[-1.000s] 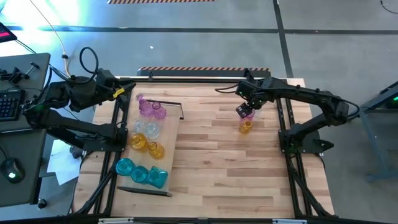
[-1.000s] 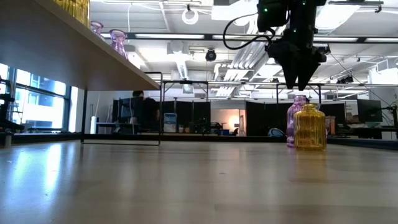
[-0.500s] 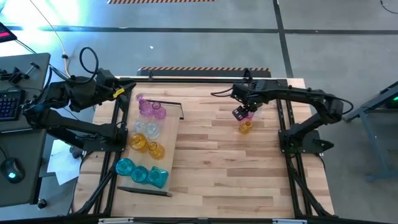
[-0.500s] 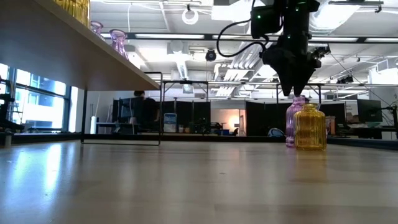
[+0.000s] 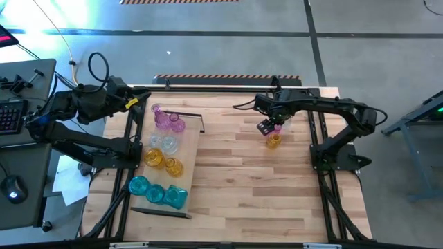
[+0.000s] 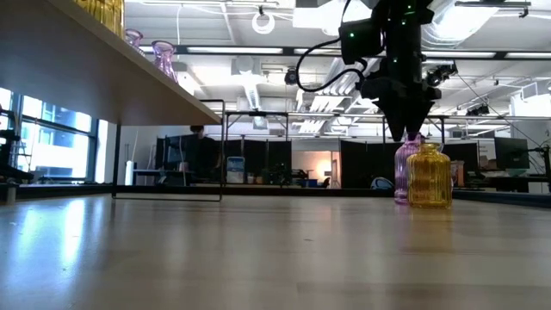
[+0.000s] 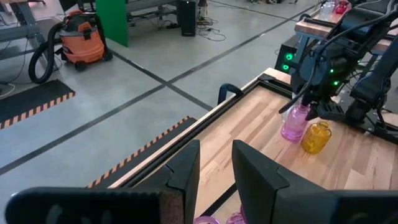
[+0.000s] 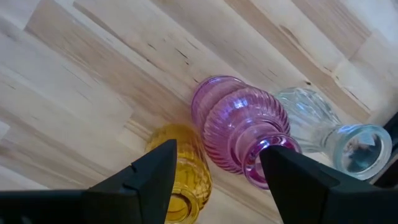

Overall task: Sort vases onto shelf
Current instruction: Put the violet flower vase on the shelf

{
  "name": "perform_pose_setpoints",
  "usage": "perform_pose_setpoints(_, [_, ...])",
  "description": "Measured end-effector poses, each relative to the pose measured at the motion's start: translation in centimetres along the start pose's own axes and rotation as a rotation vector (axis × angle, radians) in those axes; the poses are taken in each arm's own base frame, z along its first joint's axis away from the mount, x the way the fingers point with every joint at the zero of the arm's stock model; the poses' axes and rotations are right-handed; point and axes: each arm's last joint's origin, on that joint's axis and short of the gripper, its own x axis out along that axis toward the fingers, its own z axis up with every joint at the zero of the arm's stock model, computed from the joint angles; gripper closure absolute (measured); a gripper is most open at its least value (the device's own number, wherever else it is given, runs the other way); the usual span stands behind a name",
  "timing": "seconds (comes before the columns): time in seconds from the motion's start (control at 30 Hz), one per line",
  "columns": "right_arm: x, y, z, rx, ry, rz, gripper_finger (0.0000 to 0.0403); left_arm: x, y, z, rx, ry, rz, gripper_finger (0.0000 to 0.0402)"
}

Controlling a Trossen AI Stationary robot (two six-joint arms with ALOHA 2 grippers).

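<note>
Three vases stand on their bases on the tabletop at the far right: a pink ribbed one (image 8: 239, 134), an amber one (image 8: 180, 168) and a clear one (image 8: 336, 130). My right gripper (image 8: 214, 186) hangs open just above them, pointing down, its fingers over the pink vase's (image 6: 405, 172) neck and the amber vase (image 6: 429, 176), touching neither. The shelf (image 5: 181, 142) lies at the table's left with pink (image 5: 166, 119), clear, amber and teal (image 5: 158, 192) vases standing on it. My left gripper (image 7: 217, 180) is held high by the far left corner, open, nothing between its fingers.
Dark frame rails run along the table's left and right sides (image 5: 315, 138). Bare wood lies between the shelf and the three vases (image 5: 228, 166). In the low view the shelf (image 6: 103, 77) shows at the upper left. The room with desks lies beyond the far edge.
My right gripper has moved down and a little toward the table's left, coming closer over the pink vase's neck. Its fingers stay the same width apart. The vases have not moved.
</note>
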Motion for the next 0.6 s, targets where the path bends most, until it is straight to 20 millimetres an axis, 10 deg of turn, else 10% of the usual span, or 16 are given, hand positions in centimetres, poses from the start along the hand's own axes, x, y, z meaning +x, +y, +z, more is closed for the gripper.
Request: perform_pose_setpoints(0.6, [0.26, -0.01, -0.01, -0.01, 0.016, -0.01, 0.0239, 0.0, 0.0, 0.0, -0.02, 0.0, -0.001, 0.0314])
